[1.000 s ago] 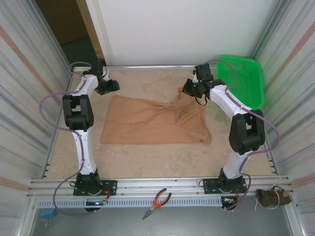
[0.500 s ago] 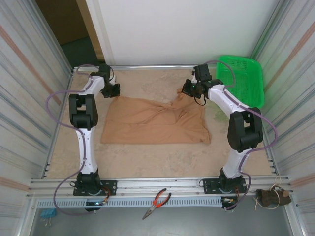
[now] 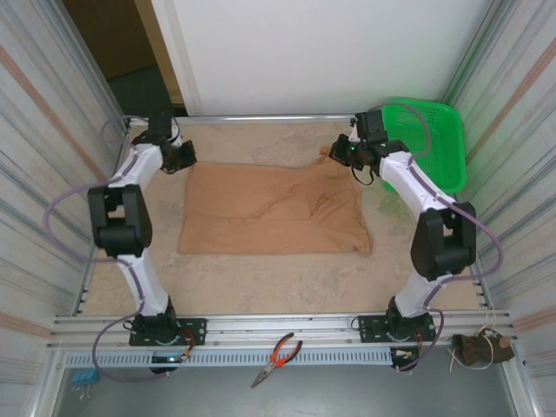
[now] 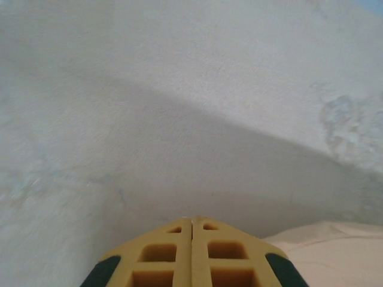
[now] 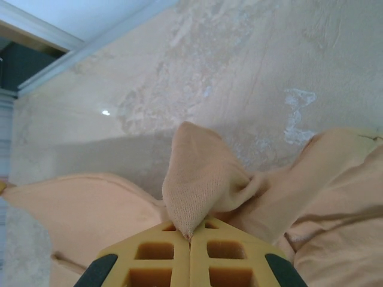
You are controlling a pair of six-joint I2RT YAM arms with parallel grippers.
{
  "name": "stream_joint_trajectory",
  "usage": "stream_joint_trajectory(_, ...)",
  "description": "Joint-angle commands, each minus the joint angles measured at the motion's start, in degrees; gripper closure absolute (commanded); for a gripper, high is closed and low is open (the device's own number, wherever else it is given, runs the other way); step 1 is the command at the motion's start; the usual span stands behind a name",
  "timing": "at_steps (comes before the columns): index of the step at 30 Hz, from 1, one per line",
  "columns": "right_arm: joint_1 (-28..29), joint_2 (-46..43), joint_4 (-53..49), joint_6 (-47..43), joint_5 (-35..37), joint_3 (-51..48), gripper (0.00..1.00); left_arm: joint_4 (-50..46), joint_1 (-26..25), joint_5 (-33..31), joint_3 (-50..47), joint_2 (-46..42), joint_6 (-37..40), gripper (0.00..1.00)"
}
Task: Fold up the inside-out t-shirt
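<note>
mottled beige table [image 3: 261, 287] bears the tan t-shirt [image 3: 269, 217], spread for folding; right gripper [image 5: 191, 230] pinches its far corner, left gripper [image 4: 191, 224] is closed on the opposite corner.

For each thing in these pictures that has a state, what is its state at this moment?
t-shirt: spread flat on the table, creased in the middle, both far corners pinched up.
right gripper: shut on the t-shirt.
left gripper: shut on the shirt's far left corner.
green basket: looks empty.
pliers: lying on the near rail, handles apart.
</note>
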Motion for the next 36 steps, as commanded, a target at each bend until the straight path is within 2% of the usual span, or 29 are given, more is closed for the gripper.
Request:
stream_joint_trajectory(1,0.19,-7.54,-0.23,1.60,1.68,-6.37,1.00,6.48,0.57,1.41,-9.63,-6.85,-6.59,1.00)
stream_joint_trajectory(5,2.30,-15.36,1.15,4.48,4.40,-18.27,1.00,10.34,0.57,1.73,-22.50,-14.20,-11.46,1.00)
stream_joint_trajectory(8,5.61,-21.03,1.00,7.89,7.85,-27.49,0.99,12.02,0.63,-0.97,-31.29,-18.91,-14.77,0.98)
stream_joint_trajectory(9,6.85,-22.98,0.76,9.26,9.11,-30.16,0.83,12.50,0.88,-1.77,-33.58,-20.40,-15.26,0.87)
stream_joint_trajectory(10,8.19,-25.16,0.31,10.74,11.15,-33.06,0.60,12.67,1.60,-2.26,-35.68,-22.17,-15.61,0.67)
stream_joint_trajectory(11,9.04,-27.78,-0.88,12.38,13.52,-35.24,0.52,12.26,2.77,-2.51,-36.98,-23.94,-15.82,0.60)
stream_joint_trajectory(13,8.74,-32.41,-2.37,13.29,16.57,-37.33,0.47,11.95,4.67,-3.32,-38.43,-28.41,-15.39,0.44)
stream_joint_trajectory(14,7.80,-33.98,-3.01,12.72,16.93,-37.23,0.46,11.84,5.25,-3.25,-38.39,-30.34,-14.84,0.39)
stream_joint_trajectory(16,5.28,-33.78,-4.75,10.27,15.25,-34.56,0.46,10.83,5.34,-1.64,-36.71,-32.06,-13.51,0.38)
stream_joint_trajectory(21,4.44,-20.98,-9.93,3.01,13.50,-22.64,0.47,11.77,2.71,5.00,-31.58,-28.34,-14.57,0.38)
stream_joint_trajectory(28,8.06,1.74,-14.86,-0.98,14.10,-6.79,0.44,15.12,-2.12,11.58,-26.80,-15.66,-17.45,0.38)
stream_joint_trajectory(32,9.42,10.36,-19.75,-1.87,14.81,0.15,0.45,14.04,-3.23,6.88,-29.10,-16.21,-17.36,0.36)
stream_joint_trajectory(36,9.57,11.90,-22.36,-1.67,17.62,1.32,0.46,11.33,-4.35,0.93,-32.55,-18.91,-18.68,0.33)
